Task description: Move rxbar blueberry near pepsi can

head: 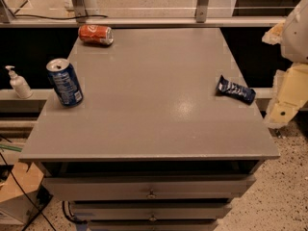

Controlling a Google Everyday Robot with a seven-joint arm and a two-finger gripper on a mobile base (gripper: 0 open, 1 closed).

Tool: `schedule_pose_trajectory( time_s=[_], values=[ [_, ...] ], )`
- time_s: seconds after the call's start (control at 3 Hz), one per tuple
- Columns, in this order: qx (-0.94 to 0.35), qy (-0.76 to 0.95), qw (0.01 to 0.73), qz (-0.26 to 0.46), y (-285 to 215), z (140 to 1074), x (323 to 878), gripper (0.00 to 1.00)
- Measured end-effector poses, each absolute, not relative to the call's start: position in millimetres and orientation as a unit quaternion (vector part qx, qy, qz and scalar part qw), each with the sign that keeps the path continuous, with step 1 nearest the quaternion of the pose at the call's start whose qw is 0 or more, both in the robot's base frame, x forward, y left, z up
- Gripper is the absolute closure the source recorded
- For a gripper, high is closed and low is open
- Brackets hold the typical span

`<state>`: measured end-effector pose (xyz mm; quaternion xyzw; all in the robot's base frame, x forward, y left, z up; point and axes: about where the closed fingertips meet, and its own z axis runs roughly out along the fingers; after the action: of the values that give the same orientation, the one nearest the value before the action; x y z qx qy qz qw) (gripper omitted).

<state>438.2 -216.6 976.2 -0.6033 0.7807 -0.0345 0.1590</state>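
Rxbar blueberry (pixel 235 89), right edge: likely light, crinkly, slippery; pinch across middle. Pepsi can (pixel 65 82) left. Gripper (pixel 288 97) right of table (pixel 154 119); open or closed, cannot tell.

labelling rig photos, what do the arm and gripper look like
The arm is a rounded white shell at the view's right edge. Below it the gripper, just off the table on its right side, is blocky and pale cream-yellow. No cables or markings show on them.

pepsi can (pixel 65 82): left on cabinet (pixel 154 109) | rxbar (pixel 235 89): right edge, well apart | second can (pixel 96 34): back left | gripper (pixel 288 97): right of cabinet, near rxbar
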Motion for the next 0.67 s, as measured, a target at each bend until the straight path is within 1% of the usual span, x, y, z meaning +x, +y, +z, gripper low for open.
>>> schedule_pose_trajectory(
  time_s=[0.33, 0.67],
  values=[
    [-0.604, 0.78, 0.161, -0.038, -215.8, 977.8, 438.8, 0.0],
    [-0.592, 0.781, 0.199, -0.022, -209.2, 977.5, 454.3, 0.0]
  ],
)
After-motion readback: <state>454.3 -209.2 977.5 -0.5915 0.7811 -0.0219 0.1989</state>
